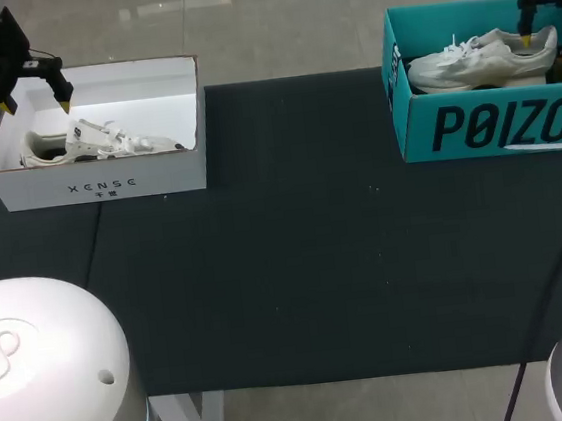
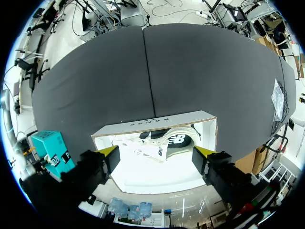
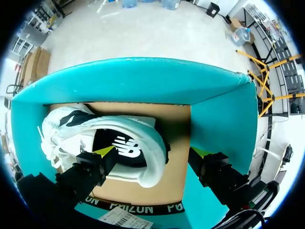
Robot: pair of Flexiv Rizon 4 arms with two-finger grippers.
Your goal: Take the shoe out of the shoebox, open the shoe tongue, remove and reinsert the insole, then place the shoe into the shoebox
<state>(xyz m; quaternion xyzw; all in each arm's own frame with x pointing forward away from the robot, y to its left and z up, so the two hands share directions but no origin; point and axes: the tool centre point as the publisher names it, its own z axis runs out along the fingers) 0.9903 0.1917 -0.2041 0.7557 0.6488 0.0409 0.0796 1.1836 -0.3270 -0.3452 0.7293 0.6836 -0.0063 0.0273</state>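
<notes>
Off-white mesh sneaker (image 3: 71, 129) sits in teal cardboard shoebox (image 3: 143, 81), heel between right gripper (image 3: 152, 152) fingers, which are spread wide and grasp nothing. Left gripper (image 2: 156, 152) equally wide, empty, above white cardboard box (image 2: 152, 123). Sneaker likely light, upper soft (loose laces may snag). Heel collar looks the firmest hold.

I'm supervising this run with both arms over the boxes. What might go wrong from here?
The right gripper, fingers open, hangs over the teal box; one finger sits near its wall and might strike it descending. In the white box, the shoe lies against the wall, so the left gripper may catch cardboard and drag the box.
</notes>
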